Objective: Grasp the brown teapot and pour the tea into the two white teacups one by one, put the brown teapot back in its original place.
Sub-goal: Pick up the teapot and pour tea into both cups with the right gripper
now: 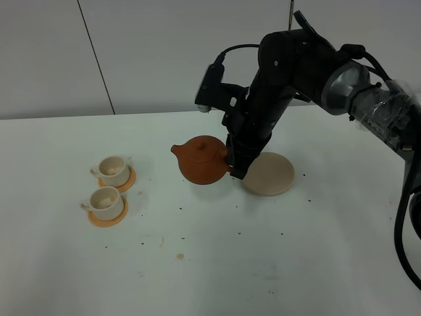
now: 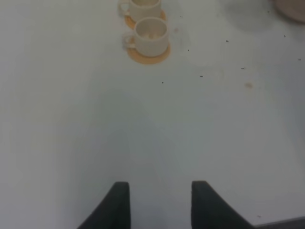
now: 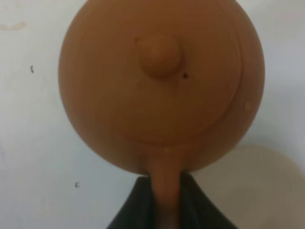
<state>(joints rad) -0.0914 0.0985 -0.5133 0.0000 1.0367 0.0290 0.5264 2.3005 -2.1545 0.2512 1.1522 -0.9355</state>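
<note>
Your right hand (image 1: 234,163) is clenched on the loop handle of the brown teapot (image 1: 202,161). The pot is off the beige coaster (image 1: 270,174), just beside it, with its spout toward the farther white teacup (image 1: 113,170) and the nearer white teacup (image 1: 105,201), well apart across the counter (image 1: 263,263). I'd judge this the carry to a pour: keep the pot level, bring the spout over one cup, then tip slowly. Your left hand (image 2: 159,205) hangs released over bare counter

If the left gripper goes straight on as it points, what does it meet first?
Likely the nearer white teacup on its orange saucer; nothing lies before it. Depth is unclear, so the white table may come first.
</note>
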